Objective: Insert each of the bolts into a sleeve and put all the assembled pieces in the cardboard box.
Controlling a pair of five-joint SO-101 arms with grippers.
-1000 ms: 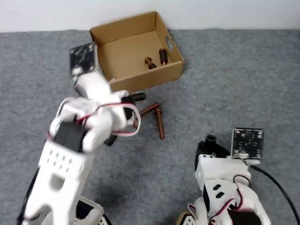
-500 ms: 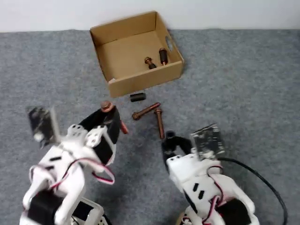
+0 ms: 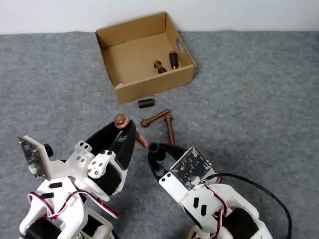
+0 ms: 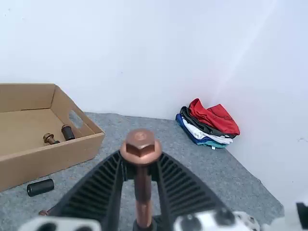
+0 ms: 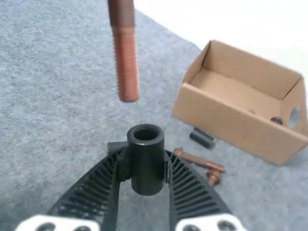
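My left gripper (image 3: 128,130) is shut on a copper bolt (image 3: 130,130), head (image 4: 140,147) toward the box, threaded end (image 5: 123,57) pointing at the right gripper. My right gripper (image 3: 154,152) is shut on a black sleeve (image 5: 145,159), held upright with its bore open. The bolt's tip hangs just above and slightly aside of the sleeve, apart from it. The cardboard box (image 3: 129,89) at the back holds two assembled pieces (image 3: 159,66) (image 3: 173,59). A loose sleeve (image 3: 146,103) and two loose bolts (image 3: 154,117) (image 3: 170,130) lie on the carpet in front of the box.
Grey carpet (image 3: 249,99) covers the table, with free room on both sides of the box. A pile of folded clothes (image 4: 207,122) lies by the white wall, far from the work area.
The left arm drew back from the box with the bolt lifted in its gripper. The right arm swung left, bringing the sleeve under the bolt's tip.
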